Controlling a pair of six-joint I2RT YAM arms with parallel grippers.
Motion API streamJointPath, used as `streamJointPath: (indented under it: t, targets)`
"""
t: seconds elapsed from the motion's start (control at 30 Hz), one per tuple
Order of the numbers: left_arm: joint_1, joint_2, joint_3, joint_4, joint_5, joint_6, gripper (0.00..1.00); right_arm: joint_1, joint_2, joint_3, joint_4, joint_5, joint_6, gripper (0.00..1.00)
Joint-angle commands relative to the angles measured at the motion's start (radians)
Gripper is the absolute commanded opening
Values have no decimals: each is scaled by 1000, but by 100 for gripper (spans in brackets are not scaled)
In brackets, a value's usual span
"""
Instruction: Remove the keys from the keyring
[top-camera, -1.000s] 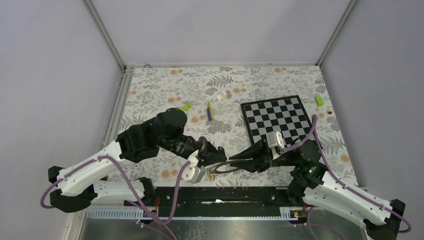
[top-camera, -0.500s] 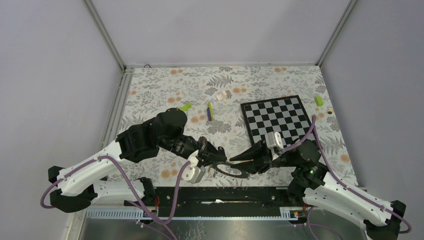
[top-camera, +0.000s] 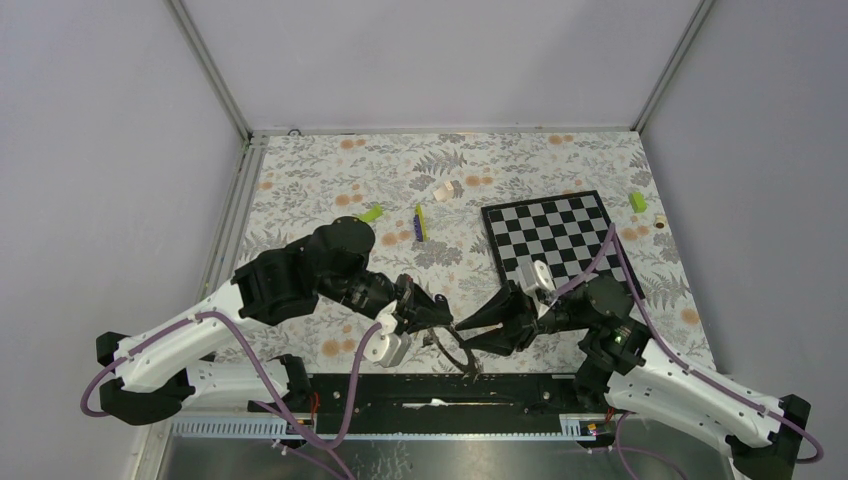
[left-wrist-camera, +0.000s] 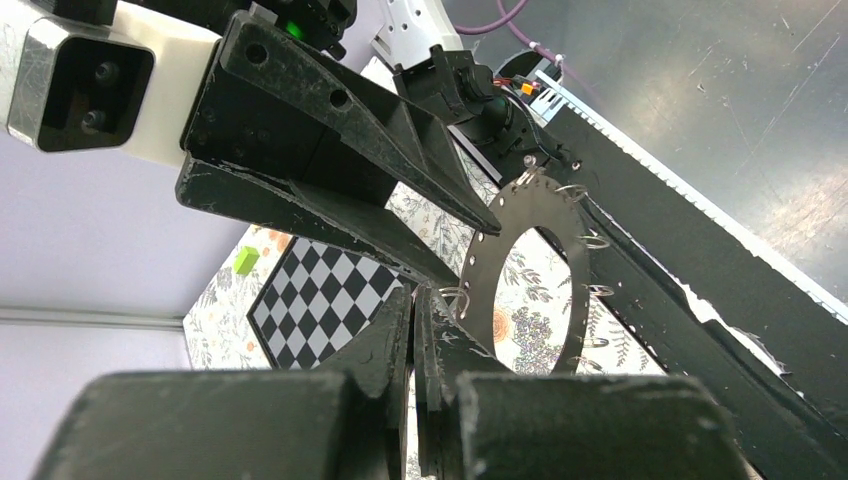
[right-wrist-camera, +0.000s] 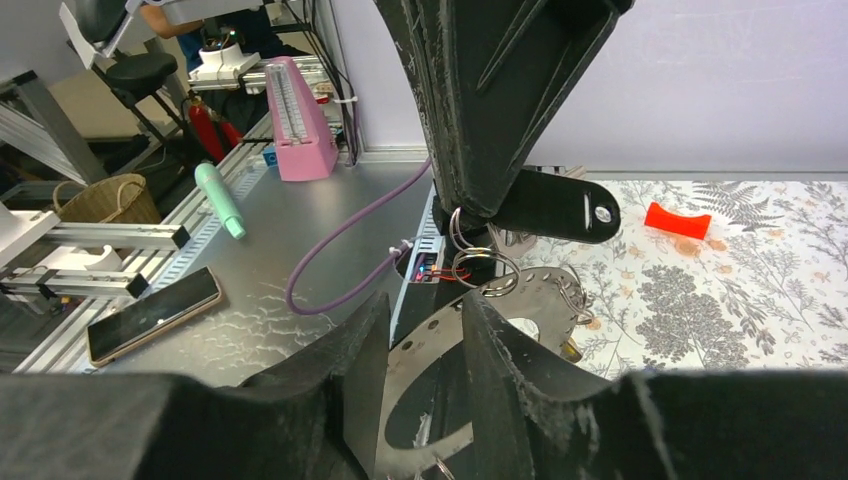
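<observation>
Keyring (left-wrist-camera: 535, 200), lower centre of the overhead view, hangs tilted above the tabletop (top-camera: 330, 190), pinched at its rim by the closed left gripper (top-camera: 437, 312), likely so the right gripper (top-camera: 463, 335), jaws parted astride its edge, can work.

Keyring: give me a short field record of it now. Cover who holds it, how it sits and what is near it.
keyring: flat dark hoop with holes along the rim, up off the floral cloth, tilted
left gripper: shut on a small split ring at the hoop's rim, as far as shows
right gripper: open, a finger on either side of the hoop
black key tag: beside the left fingertips
red plastic piece: loose on the cloth
</observation>
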Motion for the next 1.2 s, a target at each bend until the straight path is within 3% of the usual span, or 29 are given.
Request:
streamJointPath:
  t: [0.0,0.13,0.47,0.83,1.0,1.17]
  targets:
    - [-4,-16,8,47,33,-1,0,-2,-35,26,18,37,-10,43]
    - [-4,-16,5,47,34,-1,0,-2,-65,16,16,88,-42,47]
    - [-4,-11,11,47,34,1,0,-2,-91,12,-33,188,-119,47]
    - [-4,1,16,47,40,3,0,-2,-134,7,-130,523,-195,49]
    - [-4,-6,16,47,34,1,0,-2,-91,38,-249,512,-251,47]
    - [-4,-9,11,47,31,-2,0,-2,-88,61,-306,352,-282,50]
